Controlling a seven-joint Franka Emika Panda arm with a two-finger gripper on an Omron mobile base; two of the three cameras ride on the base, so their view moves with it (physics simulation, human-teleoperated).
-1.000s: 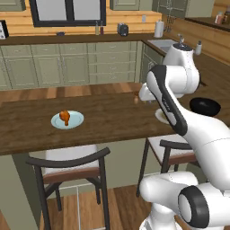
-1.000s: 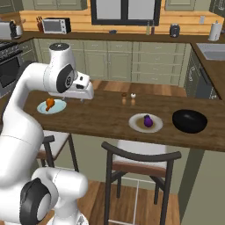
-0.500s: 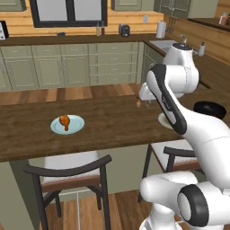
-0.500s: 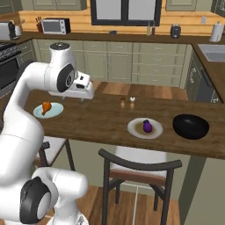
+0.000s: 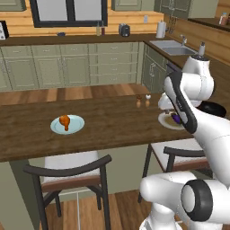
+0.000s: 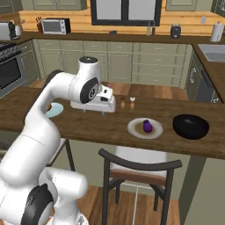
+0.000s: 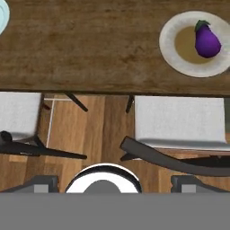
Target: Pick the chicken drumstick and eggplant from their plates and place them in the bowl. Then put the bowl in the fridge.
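Closest to the robot, two chairs (image 6: 136,167) stand tucked up against the long wooden counter (image 6: 110,125). They have pale seats and dark curved backs.

Above the counter hangs the gripper (image 6: 103,108). Its jaws are spread wide and nothing is in them. From the hand view, the two dark tips sit far apart at the bottom, one at each side.

On the counter, to the robot's left, lies the blue plate (image 5: 67,124) with the drumstick (image 5: 65,121) on it. The drumstick is orange-brown. Its fat end looks to be toward the far side of the counter and its thin end toward the chairs, so it lies roughly front to back.

To the robot's right sits the cream plate (image 6: 145,128) with a tan middle. The eggplant (image 6: 147,126) rests on it, a little off the middle. In the hand view the eggplant (image 7: 207,41) has its small green stem at the counter's far side and its round purple end nearer the chairs.

Farther right is the black bowl (image 6: 190,126). It stands upright just beside the cream plate, not touching it.

Behind the plates, near the far edge of the counter, are two small shakers (image 6: 127,101).

Past the counter are green cabinets (image 6: 132,66), a microwave (image 6: 55,26) and a sink (image 5: 173,47).
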